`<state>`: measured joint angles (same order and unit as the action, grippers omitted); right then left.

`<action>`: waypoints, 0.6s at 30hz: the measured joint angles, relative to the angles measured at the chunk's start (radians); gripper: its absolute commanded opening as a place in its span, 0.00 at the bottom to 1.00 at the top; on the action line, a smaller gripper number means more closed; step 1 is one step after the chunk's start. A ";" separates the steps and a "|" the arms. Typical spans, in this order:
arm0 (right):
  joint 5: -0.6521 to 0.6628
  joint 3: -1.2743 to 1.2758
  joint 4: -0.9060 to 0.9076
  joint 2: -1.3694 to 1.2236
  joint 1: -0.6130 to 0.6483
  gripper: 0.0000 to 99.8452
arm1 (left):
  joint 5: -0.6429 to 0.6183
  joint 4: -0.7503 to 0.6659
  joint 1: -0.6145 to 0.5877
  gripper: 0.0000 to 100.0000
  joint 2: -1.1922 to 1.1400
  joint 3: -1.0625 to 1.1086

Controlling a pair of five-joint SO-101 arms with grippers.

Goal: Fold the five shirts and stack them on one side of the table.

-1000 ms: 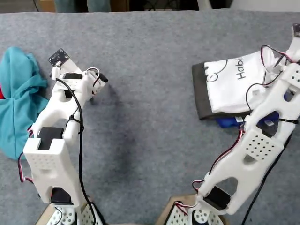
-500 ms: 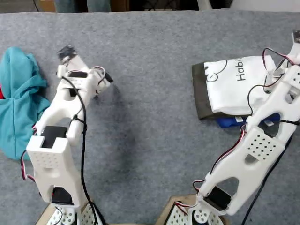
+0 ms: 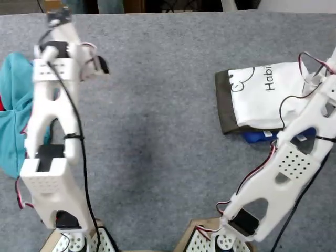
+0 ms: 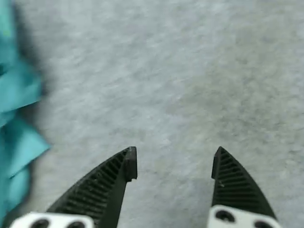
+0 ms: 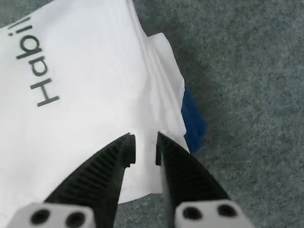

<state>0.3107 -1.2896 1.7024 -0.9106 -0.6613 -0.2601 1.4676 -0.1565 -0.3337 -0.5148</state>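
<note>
A crumpled teal shirt [image 3: 18,110] lies at the table's left edge, with a bit of red fabric [image 3: 1,106] beside it. My left gripper [image 4: 174,164] is open above bare grey cloth, and the teal shirt [image 4: 14,118] is just off to one side of it. In the high view the left gripper [image 3: 101,65] sits far left, right of the teal shirt. On the right, a folded white shirt [image 3: 262,94] tops a dark grey shirt [image 3: 224,113] and a blue shirt [image 3: 257,137]. My right gripper [image 5: 144,142] hovers over the white shirt [image 5: 76,95] near its edge, with a narrow gap and nothing between its fingers.
The grey table cover [image 3: 163,131] is bare between the two arms. The right arm [image 3: 294,157] lies across the stack's right side. The blue shirt [image 5: 192,121] pokes out past the white one. Furniture legs stand beyond the far edge.
The left arm has swung up and toward the far left, beside the teal shirt. The right arm has shifted slightly to the right over the stack.
</note>
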 measured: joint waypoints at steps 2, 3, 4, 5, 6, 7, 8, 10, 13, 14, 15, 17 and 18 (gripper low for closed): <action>0.000 0.000 -0.031 -0.055 -0.026 0.01 | 0.000 0.049 -0.057 0.27 0.000 -0.031; 0.000 0.000 -0.054 -0.084 -0.040 0.01 | 0.003 0.074 -0.084 0.27 0.000 -0.051; 0.000 0.000 -0.075 -0.114 -0.054 0.02 | 0.014 0.097 -0.114 0.27 0.000 -0.071; -0.002 0.000 -0.092 -0.143 -0.066 0.02 | 0.026 0.120 -0.141 0.27 0.000 -0.092; -0.003 0.000 -0.107 -0.173 -0.077 0.02 | 0.038 0.140 -0.167 0.27 0.000 -0.109; -0.003 -0.008 -0.114 -0.201 -0.083 0.02 | 0.052 0.155 -0.193 0.27 0.000 -0.127; -0.003 -0.029 -0.115 -0.222 -0.084 0.02 | 0.063 0.170 -0.216 0.27 0.000 -0.143; -0.003 -0.091 -0.091 -0.241 -0.084 0.02 | 0.084 0.193 -0.259 0.27 0.000 -0.173; 0.000 -0.199 -0.025 -0.247 -0.084 0.02 | 0.114 0.219 -0.324 0.27 0.000 -0.213; 0.000 -0.244 0.002 -0.247 -0.083 0.02 | 0.124 0.229 -0.345 0.28 0.002 -0.224; 0.000 -0.287 0.026 -0.247 -0.077 0.02 | 0.132 0.236 -0.365 0.28 0.002 -0.235; 0.000 -0.322 0.048 -0.242 -0.054 0.02 | 0.153 0.245 -0.410 0.30 0.002 -0.256; 0.000 -0.325 0.052 -0.233 -0.043 0.02 | 0.166 0.249 -0.437 0.30 0.002 -0.273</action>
<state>0.3107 -1.6149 1.7545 -1.1439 -0.7043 -0.0944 1.7162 -0.5938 -0.3322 -0.7879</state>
